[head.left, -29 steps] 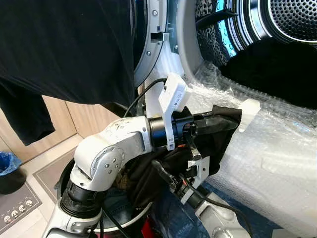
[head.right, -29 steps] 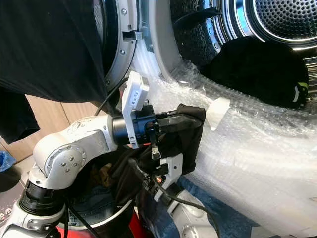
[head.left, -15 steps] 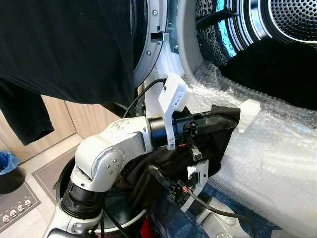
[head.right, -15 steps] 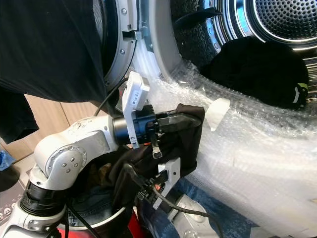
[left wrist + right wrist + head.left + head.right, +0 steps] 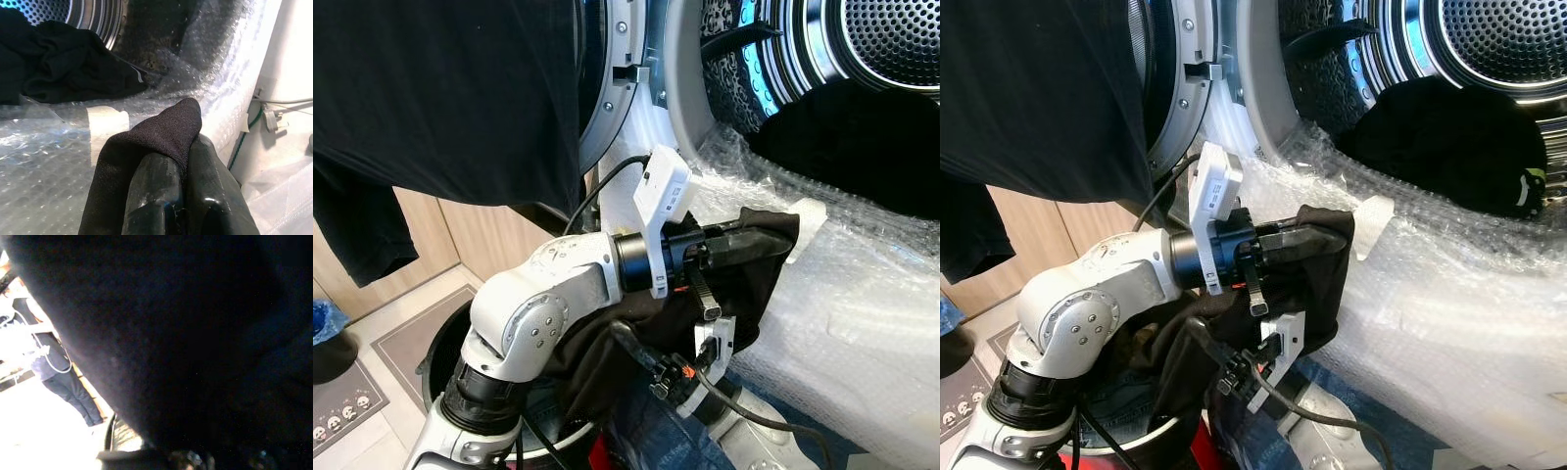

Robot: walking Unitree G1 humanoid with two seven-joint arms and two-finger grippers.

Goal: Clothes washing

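Note:
My left gripper (image 5: 182, 157) is shut on a fold of a black garment (image 5: 754, 259) and holds it over the bubble-wrapped lip (image 5: 862, 304) of the washing machine's opening. The rest of the garment hangs down from there toward the basket. Other black clothes (image 5: 862, 137) lie inside the steel drum (image 5: 891, 44). My right arm (image 5: 710, 357) reaches up from below under the hanging garment, and a finger of its gripper lies on the near side of the cloth. Dark fabric (image 5: 186, 333) lies close against the right wrist camera.
The open washer door (image 5: 617, 88) stands at left with a large black garment (image 5: 440, 98) draped over it. A round laundry basket (image 5: 435, 357) holding jeans sits below my arms. A strip of white tape (image 5: 808, 217) marks the bubble wrap. A person (image 5: 73, 387) stands behind.
My left gripper has edged slightly toward the drum with the black garment still in it. My right arm has risen a little higher under the cloth.

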